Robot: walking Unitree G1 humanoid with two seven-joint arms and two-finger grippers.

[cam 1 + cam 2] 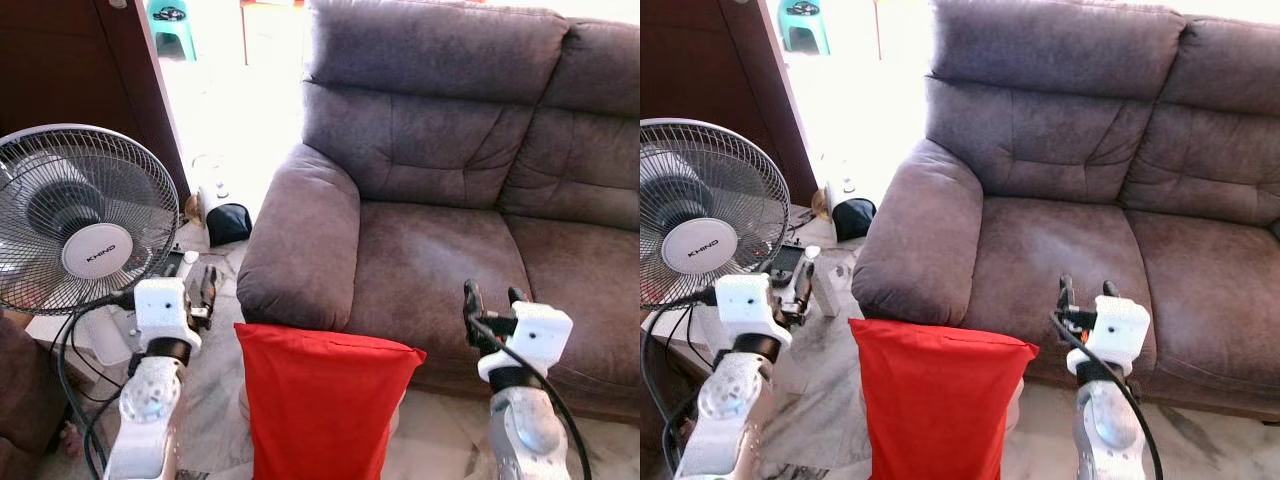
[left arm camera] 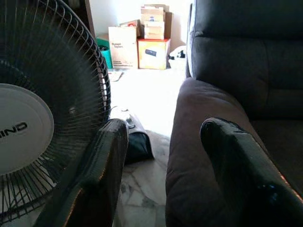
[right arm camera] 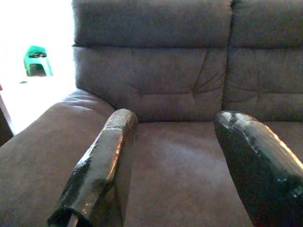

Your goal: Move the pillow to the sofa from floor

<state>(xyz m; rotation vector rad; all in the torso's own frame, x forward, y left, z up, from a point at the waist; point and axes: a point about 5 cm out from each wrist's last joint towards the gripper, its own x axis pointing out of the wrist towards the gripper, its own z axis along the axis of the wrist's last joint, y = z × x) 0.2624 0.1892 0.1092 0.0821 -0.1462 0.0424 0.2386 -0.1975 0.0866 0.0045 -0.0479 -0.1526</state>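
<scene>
A red pillow [image 1: 318,405] stands upright on the floor, leaning against the front of the grey-brown sofa [image 1: 430,260] just below its left armrest [image 1: 300,240]. My left gripper [image 1: 206,288] hovers open to the left of the pillow, between the fan and the armrest; nothing is between its fingers [image 2: 106,161]. My right gripper [image 1: 492,300] is held open to the right of the pillow, in front of the seat cushion [image 3: 175,165], also with nothing in it. Both grippers sit higher than the pillow's top edge and apart from it.
A standing fan [image 1: 85,220] is close beside my left arm, with its cable trailing down. A black bag [image 1: 228,222] and small items lie on the marble floor by the armrest. A dark wooden panel [image 1: 70,60], a green stool [image 1: 170,25] and cardboard boxes [image 2: 151,38] are farther back.
</scene>
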